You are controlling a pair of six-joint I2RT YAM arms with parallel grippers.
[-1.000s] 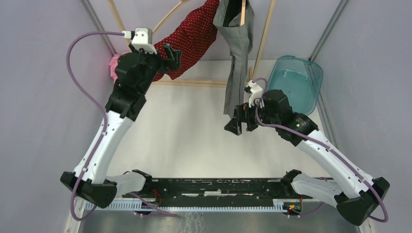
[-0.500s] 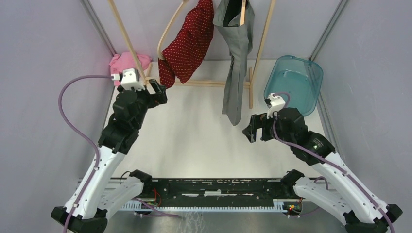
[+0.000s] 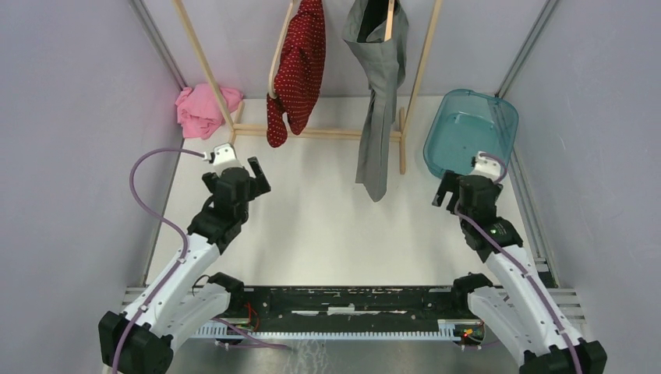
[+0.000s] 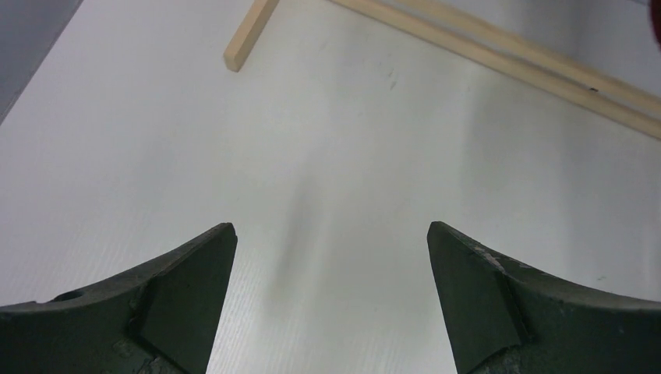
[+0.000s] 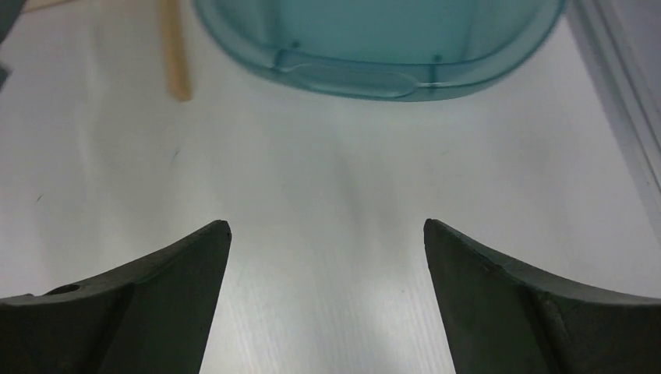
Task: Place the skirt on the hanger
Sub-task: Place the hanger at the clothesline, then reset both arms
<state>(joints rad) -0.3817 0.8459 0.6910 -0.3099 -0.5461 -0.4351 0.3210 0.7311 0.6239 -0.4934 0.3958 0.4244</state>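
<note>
The red dotted skirt (image 3: 300,54) is draped over the wooden hanger (image 3: 273,72) on the wooden rack (image 3: 327,133), now hanging straight where a second ago it was drawn leftwards; the left gripper (image 4: 330,234) has been withdrawn from it, jaws apart, nothing held; the right gripper (image 5: 327,230), jaws likewise apart, has been pulled back from the grey garment (image 3: 378,101) to beside the teal bin (image 3: 503,117); a pink cloth (image 3: 204,109) lies left of the rack.

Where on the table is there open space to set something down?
The widest bare patch is the middle of the table, between the left gripper and right gripper, on the near side of the wooden rack's base rail. The back is crowded: pink cloth at left, teal tub at right, red skirt and grey garment hanging over the rail.
</note>
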